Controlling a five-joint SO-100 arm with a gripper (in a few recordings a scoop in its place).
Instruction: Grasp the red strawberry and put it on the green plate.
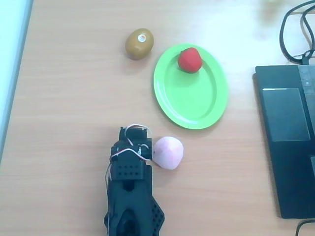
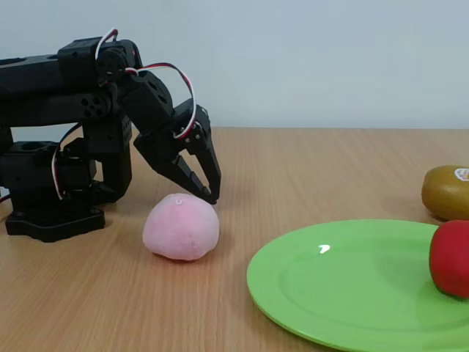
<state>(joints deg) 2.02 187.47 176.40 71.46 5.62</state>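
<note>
The black arm is folded low over the wooden bench [image 2: 308,169], its pincer [image 2: 207,192] pointing down toward the surface. In the fixed view the two fingers lie close together, their tips nearly meeting just behind the top of the pale pink fruit [image 2: 180,227]; nothing sits between them, so the pincer is closed and empty. Whether the tips actually touch the pink fruit cannot be told from this view: they end right at its upper edge. In the overhead view the pincer [image 1: 139,132] is seen from above, mostly hidden under the wrist block with its white and red wires, and the pink fruit [image 1: 168,153] lies just beside it on the right.

The red strawberry [image 1: 189,59] rests on the green plate [image 1: 197,105], close to the rim at the plate's far end from the arm. In the fixed view the strawberry [image 2: 451,258] sits at the right edge of the picture, partly cut off, on the plate [image 2: 344,286]. It is well apart from the pincer.

The brown kiwi [image 1: 139,43] lies on the bench just outside the plate's rim, near the strawberry. A dark laptop [image 1: 288,128] occupies the right side of the overhead view.
</note>
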